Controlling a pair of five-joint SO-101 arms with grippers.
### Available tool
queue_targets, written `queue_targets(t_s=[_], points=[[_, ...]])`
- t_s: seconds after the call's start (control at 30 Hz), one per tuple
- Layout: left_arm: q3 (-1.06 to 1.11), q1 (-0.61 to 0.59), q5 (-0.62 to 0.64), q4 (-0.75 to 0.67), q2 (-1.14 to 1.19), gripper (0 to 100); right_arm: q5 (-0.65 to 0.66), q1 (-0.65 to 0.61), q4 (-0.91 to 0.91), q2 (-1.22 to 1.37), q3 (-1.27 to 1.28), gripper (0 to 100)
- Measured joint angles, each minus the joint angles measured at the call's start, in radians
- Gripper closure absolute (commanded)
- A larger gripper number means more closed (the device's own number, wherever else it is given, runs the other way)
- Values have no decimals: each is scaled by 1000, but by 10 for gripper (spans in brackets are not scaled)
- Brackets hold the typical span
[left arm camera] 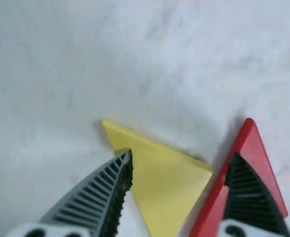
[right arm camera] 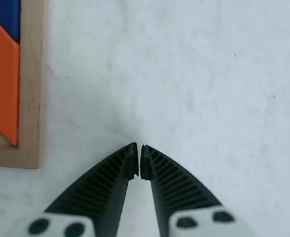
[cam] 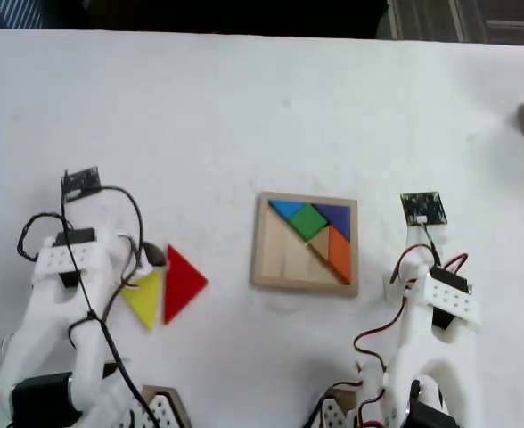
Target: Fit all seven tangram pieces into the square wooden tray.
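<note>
White worktop [cam: 244, 107] carries the partly filled wooden tray [cam: 278, 260] between my arms. My left end effector [left arm camera: 180, 158] spreads wide over the yellow triangle [left arm camera: 169, 197], one finger above the red triangle [left arm camera: 257, 143]; my right end effector [right arm camera: 139, 150] sits closed beside the tray.
</note>
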Motion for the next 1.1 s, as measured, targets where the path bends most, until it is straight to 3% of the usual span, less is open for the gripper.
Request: queue_targets(t_s=[0.37, 0.8, 1.1], points=[[-2, 54, 0, 14, 12, 691, 0, 0, 0, 0, 0, 980], [-213, -54, -2, 127, 315, 691, 0, 0, 0, 0, 0, 980], [-230, -58, -2, 133, 336, 691, 0, 0, 0, 0, 0, 980]])
